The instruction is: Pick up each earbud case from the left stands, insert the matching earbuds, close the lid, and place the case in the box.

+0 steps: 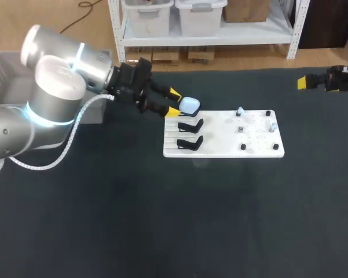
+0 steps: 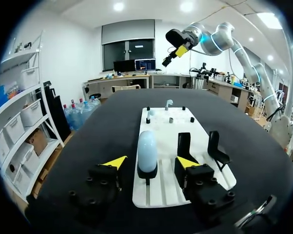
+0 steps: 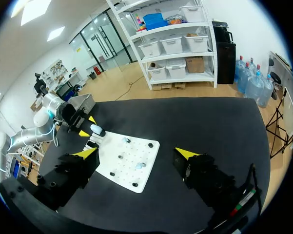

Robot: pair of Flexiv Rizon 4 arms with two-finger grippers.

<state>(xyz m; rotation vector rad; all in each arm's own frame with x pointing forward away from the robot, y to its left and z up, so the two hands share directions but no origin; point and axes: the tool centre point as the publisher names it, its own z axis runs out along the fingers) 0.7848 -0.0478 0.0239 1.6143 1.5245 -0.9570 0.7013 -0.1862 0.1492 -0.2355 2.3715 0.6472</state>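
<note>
A pale blue earbud case (image 1: 189, 105) stands upright on the farthest black stand at the left end of the white board (image 1: 220, 152). My left gripper (image 1: 174, 101) is level with it, one yellow tip on each side. In the left wrist view the case (image 2: 147, 148) sits between the open fingers of the left gripper (image 2: 151, 162), with a gap on both sides. Two more black stands (image 1: 190, 125) (image 1: 189, 142) are empty. Small earbuds (image 1: 240, 111) stand on pegs at the board's right end. My right gripper (image 1: 304, 83) hangs open and empty off the far right, high above the table (image 3: 136, 153).
A grey box (image 1: 3, 72) sits at the table's far left, behind my left arm. In the left wrist view the empty stands (image 2: 185, 145) (image 2: 216, 148) are just right of the case, close to the right finger. The dark table (image 1: 162, 220) surrounds the board.
</note>
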